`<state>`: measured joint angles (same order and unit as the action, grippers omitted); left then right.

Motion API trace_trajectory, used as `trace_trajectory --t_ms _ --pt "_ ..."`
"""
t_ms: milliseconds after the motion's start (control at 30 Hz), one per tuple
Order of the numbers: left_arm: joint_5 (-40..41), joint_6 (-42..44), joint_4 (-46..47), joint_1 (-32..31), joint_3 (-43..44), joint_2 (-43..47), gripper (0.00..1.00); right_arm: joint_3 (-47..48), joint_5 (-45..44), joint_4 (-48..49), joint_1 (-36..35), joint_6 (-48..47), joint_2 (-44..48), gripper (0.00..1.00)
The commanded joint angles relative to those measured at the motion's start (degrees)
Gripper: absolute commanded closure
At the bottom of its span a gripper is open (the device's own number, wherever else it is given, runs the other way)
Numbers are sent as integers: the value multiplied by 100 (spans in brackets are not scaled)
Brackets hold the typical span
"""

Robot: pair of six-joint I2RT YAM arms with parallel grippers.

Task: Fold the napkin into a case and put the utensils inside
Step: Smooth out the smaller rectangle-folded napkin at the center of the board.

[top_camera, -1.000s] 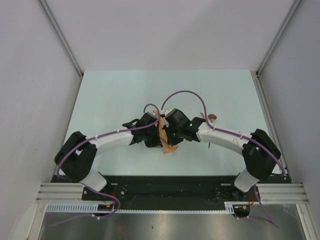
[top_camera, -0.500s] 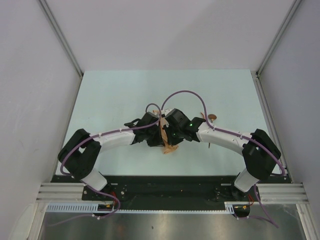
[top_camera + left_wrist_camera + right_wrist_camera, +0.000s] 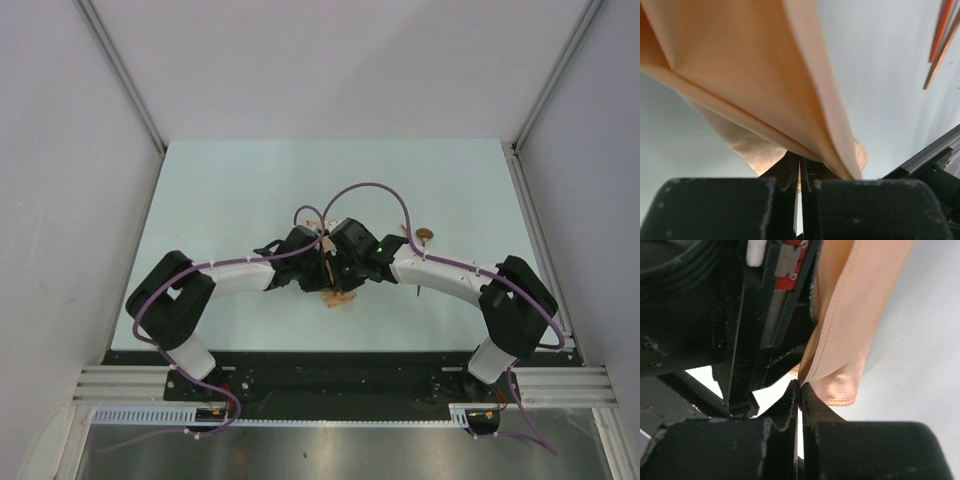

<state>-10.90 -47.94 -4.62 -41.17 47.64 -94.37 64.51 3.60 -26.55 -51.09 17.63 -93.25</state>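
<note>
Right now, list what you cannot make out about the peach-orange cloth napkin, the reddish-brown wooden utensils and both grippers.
Top view: the peach-orange cloth napkin is mostly hidden between the left arm and right arm; its folds cannot be read.
Top view: the reddish-brown wooden utensils lie largely under the right arm, too small to tell apart.
Left wrist view: the frame edge cuts off the napkin's top.

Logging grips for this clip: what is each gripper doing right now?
Left gripper: closed, pinching the napkin.
Right gripper: closed, pinching the napkin's hemmed edge.
</note>
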Motion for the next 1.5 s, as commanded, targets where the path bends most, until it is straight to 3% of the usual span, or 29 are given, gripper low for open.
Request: trace_trajectory --t_ms 0,433,633,800,1000,1067,1200,1267,1333,1467 --pt "-132 101 181 -5 -342 296 98 158 168 88 -24 65 -132 100" --pt "-299 180 937 -5 -650 516 94 -26 528 448 20 408 -378 100" --pt "-62 294 -274 74 -650 1383 83 -44 581 387 90 373 -360 100" --pt "614 435 -1575 266 -554 2009 85 -26 703 466 91 355 -448 100" --pt "484 347 -1183 1171 -572 2020 89 -96 818 668 -23 443 -738 100" --pt "448 338 -885 1382 -371 1914 84 -176 862 738 -6 461 -843 100" --pt "369 435 -681 1699 201 1309 60 -211 1072 782 90 496 -835 100" --pt "273 505 -585 1779 544 1044 50 -185 1187 783 160 548 -686 74" --pt "193 593 -619 1831 790 668 49 -158 1301 782 327 601 -546 59" --pt "115 549 -523 1875 1081 341 51 192 1268 783 652 584 -299 48"
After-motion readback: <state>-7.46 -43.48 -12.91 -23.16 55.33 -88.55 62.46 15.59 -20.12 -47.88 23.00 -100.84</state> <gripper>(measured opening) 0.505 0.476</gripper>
